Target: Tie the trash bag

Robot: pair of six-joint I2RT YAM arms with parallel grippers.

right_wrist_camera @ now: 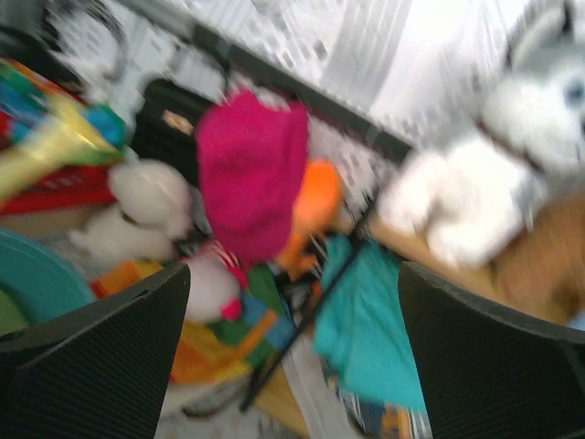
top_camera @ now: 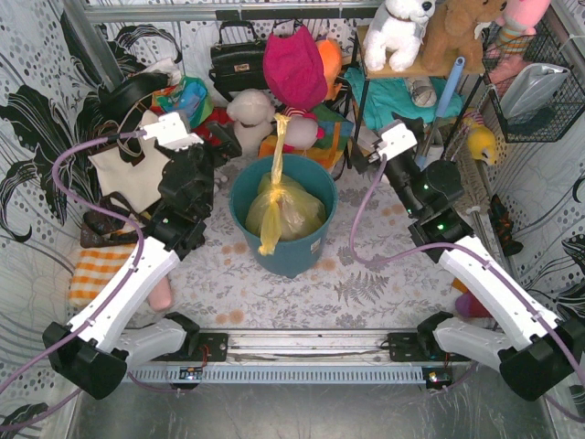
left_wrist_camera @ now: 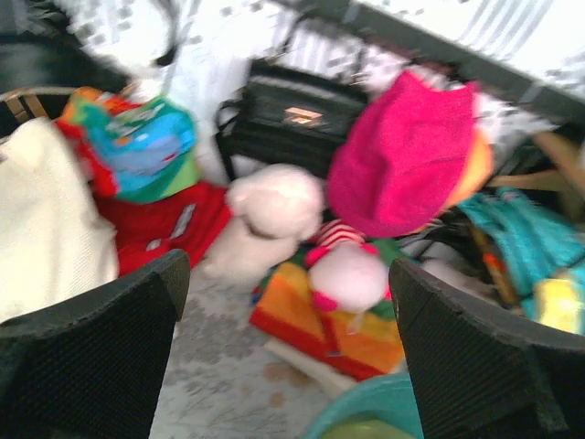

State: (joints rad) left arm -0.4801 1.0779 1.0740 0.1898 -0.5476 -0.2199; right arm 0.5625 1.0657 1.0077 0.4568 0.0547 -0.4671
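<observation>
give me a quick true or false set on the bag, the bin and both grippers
1. The trash bag sits inside the bin. True.
2. The left gripper is shut on the bag. False: it is open and holds nothing.
3. The right gripper is open and empty. True.
4. The black handbag lies in the bin. False: it is at the back, beyond the bin.

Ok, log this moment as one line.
trash bag: in teal bin, neck twisted into long strand, knot unclear | left gripper: open, empty, clear of bag | right gripper: open, empty, clear of bag
</observation>
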